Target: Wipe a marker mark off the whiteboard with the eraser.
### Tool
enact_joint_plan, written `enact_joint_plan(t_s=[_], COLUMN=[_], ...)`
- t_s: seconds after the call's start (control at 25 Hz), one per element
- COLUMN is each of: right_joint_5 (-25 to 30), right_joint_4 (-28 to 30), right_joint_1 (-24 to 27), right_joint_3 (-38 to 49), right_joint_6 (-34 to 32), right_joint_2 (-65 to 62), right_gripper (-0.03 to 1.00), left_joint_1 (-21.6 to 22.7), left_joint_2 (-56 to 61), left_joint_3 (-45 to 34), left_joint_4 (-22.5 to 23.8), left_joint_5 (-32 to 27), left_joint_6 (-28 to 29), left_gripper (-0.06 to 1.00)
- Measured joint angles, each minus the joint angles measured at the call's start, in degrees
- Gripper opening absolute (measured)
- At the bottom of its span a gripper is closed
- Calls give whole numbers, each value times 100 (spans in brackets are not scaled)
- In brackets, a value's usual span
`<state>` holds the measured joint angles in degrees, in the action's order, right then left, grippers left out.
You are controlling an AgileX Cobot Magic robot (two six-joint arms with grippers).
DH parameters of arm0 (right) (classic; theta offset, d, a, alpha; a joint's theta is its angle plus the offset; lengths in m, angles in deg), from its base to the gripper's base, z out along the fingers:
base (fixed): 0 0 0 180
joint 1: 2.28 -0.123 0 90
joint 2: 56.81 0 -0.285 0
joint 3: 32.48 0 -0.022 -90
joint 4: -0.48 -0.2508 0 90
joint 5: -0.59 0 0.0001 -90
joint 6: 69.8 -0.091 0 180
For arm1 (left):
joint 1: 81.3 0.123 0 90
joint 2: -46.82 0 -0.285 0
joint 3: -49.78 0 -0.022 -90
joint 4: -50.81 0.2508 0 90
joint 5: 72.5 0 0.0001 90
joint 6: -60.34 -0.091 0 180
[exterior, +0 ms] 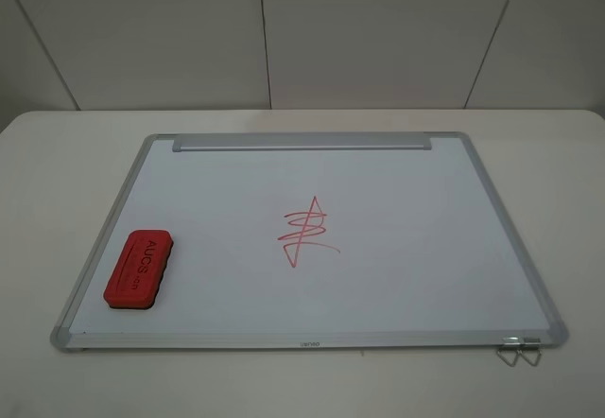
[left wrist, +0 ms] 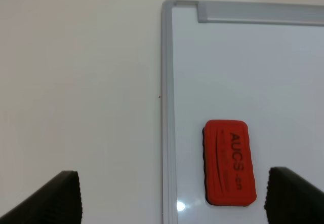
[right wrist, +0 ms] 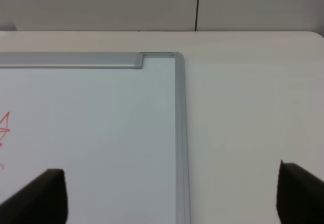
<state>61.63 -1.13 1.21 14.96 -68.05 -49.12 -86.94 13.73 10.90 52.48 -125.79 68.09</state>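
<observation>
The whiteboard [exterior: 425,248] lies flat on the table, and its silver tray strip [exterior: 302,142] runs along the far edge. The red eraser [exterior: 139,267] rests lettering-up on the board's near left part. The left wrist view shows the eraser [left wrist: 229,162] between and below the wide-apart fingers of my left gripper [left wrist: 172,198], which is open and apart from it. My right gripper [right wrist: 172,198] is open high up, facing the board's far right corner [right wrist: 174,57]. The looping marker mark is in view. It is a spiky red zigzag scribble [exterior: 305,232] at mid-board.
The board sits on a pale table [exterior: 57,153] with white wall panels behind. Metal hanging clips [exterior: 518,352] stick out under the board's near right corner. Neither arm shows in the exterior high view.
</observation>
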Motion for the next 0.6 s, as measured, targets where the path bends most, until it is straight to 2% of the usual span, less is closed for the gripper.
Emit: enact_joint_plan(t_s=[0.24,0.6], right_joint_5=[0,0], right_joint_4=[0,0], right_joint_1=[0,0], right_joint_3=[0,0], right_joint_6=[0,0], right_joint_2=[0,0], right_gripper=[71,71], left_joint_1=[0,0], left_joint_2=[771,1973], left_joint_3=[-414,-602], left_joint_4=[-281,-380], left_joint_5=[-508,-853], left_joint_6=[-467,-633], left_gripper=[73,73])
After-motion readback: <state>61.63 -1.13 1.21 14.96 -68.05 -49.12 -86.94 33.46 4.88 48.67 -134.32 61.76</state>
